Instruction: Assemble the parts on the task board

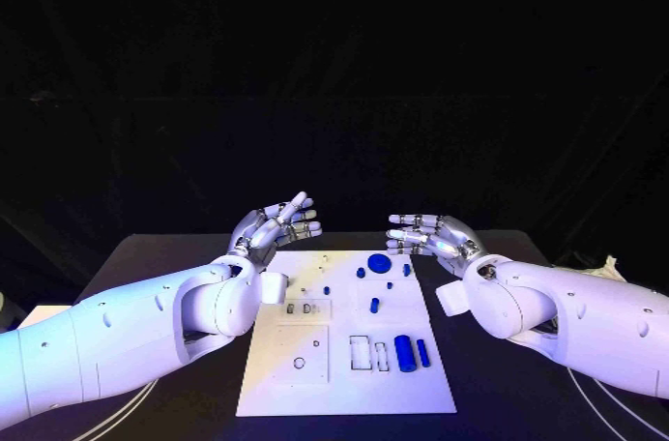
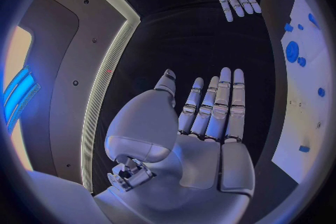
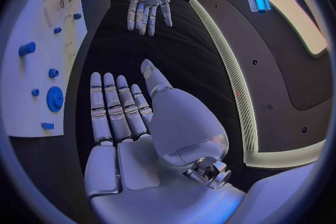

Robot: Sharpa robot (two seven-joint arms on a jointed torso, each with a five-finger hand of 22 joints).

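Below both raised hands (image 1: 279,225) (image 1: 429,233), task board (image 1: 314,383).

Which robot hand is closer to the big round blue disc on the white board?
Right. The right hand hovers just beside the big round blue disc; the left hand hovers farther off, over the white board's other side.

white task board (image 1: 279,383), blue parts (image 1: 404,352) on it

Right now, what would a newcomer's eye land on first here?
Probably the two silver hands, left hand and right hand, raised open and empty, facing each other above the far end of the white task board. Next, the blue parts on the board: a round disc at its far end and a long cylinder nearer the robot.
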